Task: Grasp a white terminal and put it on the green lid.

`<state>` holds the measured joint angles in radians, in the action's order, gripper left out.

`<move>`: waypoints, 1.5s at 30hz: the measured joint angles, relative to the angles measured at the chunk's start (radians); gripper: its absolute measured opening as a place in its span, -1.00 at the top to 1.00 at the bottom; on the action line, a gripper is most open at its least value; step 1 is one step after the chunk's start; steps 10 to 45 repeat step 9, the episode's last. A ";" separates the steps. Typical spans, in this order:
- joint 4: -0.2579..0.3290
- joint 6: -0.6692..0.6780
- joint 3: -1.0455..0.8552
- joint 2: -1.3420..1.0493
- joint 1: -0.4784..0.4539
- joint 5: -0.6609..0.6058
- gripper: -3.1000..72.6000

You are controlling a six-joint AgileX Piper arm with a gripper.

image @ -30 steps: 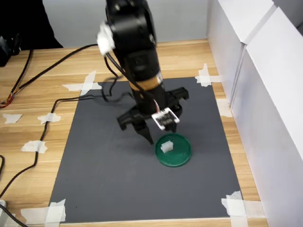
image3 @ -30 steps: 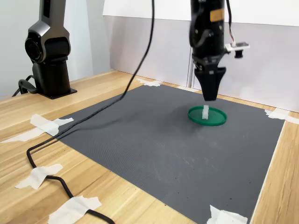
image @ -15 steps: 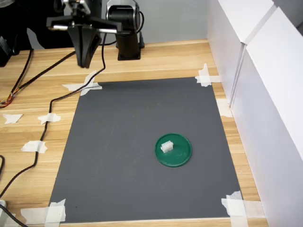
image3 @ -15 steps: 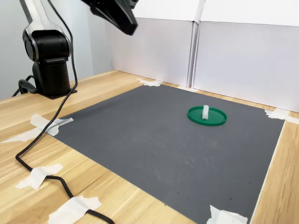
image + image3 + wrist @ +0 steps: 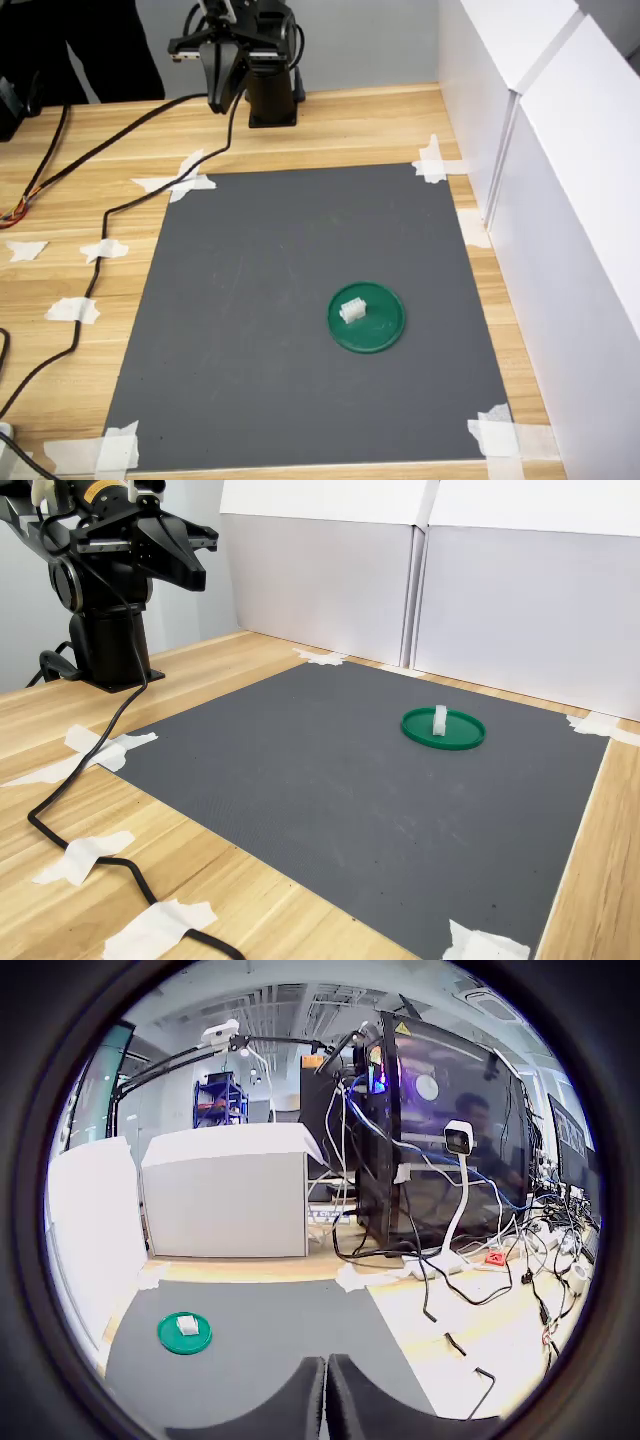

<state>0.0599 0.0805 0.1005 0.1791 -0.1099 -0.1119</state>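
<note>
You are working in a robotics lab. Your light wooden counter (image 5: pixel 380 125) carries a dark grey rectangular rubber mat (image 5: pixel 300 300) fixed at its corners with strips of white tape (image 5: pixel 432 160), and plain white foam boards (image 5: pixel 500 600) wall the mat in behind it. Beyond the counter, the wrist view shows you a glass-sided black computer tower (image 5: pixel 440 1160) lit inside, a tangle of black cables (image 5: pixel 350 1210) beside that tower, a small white camera on a thin stand (image 5: pixel 458 1140) in front of it, and blue shelving (image 5: pixel 222 1100) far behind.

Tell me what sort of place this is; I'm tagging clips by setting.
Probably a robotics lab bench: a taped-down grey mat on a wooden table, white partition boards, and cabled computer equipment behind.
</note>
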 joint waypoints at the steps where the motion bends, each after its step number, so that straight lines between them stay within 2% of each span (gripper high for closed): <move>1: -0.002 0.000 -0.001 0.000 0.000 0.000 0.96; 45: -0.008 -0.008 -0.010 -0.002 0.000 0.000 0.96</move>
